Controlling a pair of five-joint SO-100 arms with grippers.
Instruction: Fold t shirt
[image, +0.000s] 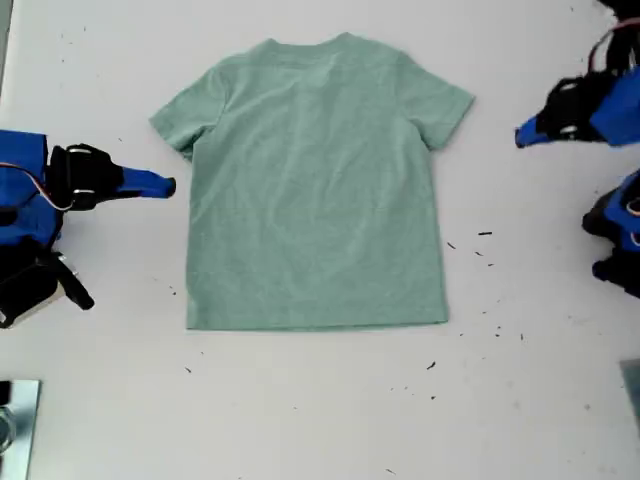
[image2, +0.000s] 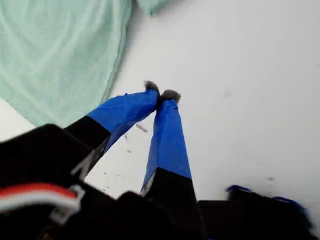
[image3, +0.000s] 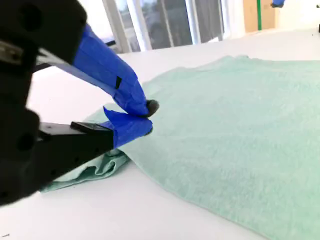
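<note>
One heathered mint t shirt (image: 315, 190), flat, unfolded.

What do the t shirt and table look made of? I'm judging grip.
The t shirt looks like soft knit cotton, matte, with a heathered fleck and ribbed edges. The table seems smooth, hard white laminate, faintly glossy; I cannot be sure.

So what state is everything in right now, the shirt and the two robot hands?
T-shirt: spread flat on the table, unfolded, not held.
My first hand: shut, empty, over bare table.
My second hand: shut, empty, beside a sleeve.
</note>
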